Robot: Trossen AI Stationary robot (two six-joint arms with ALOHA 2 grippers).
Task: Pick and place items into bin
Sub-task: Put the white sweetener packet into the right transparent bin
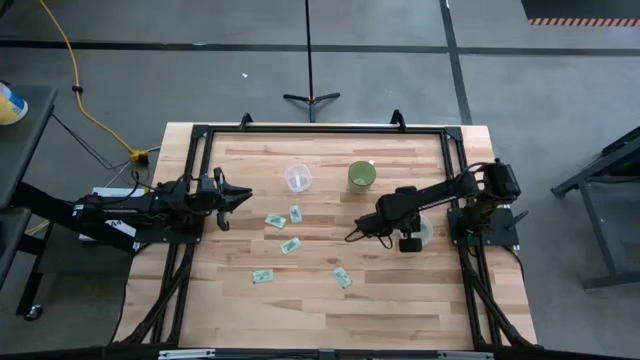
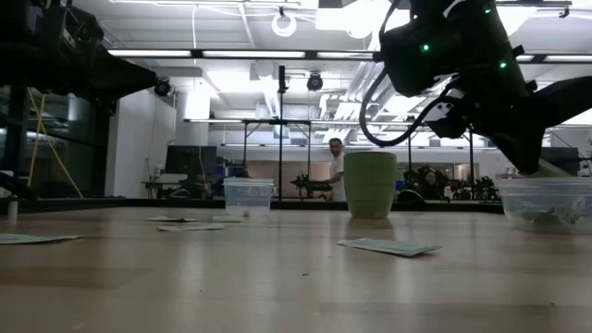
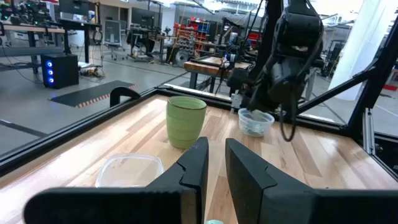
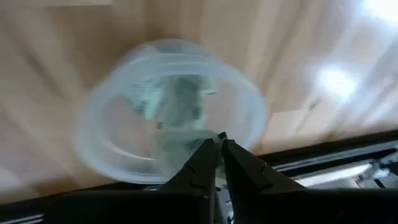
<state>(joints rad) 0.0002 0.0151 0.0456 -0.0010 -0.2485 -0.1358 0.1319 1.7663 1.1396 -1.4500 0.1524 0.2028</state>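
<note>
Five packets (image 1: 290,245) lie scattered mid-table in the high view; left gripper (image 1: 243,196) waits at the left edge; low view shows a packet (image 2: 388,246) flat in front; right gripper (image 4: 219,163), fingers nearly together, pinches a packet above the bowl (image 4: 112,112); left fingers (image 3: 196,168) stand slightly apart, empty.

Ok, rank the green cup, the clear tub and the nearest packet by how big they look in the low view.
1. Green cup, largest.
2. Clear tub.
3. Nearest packet: flat, seen edge-on and closer to the camera, so its rank against the tub is unsure.
</note>
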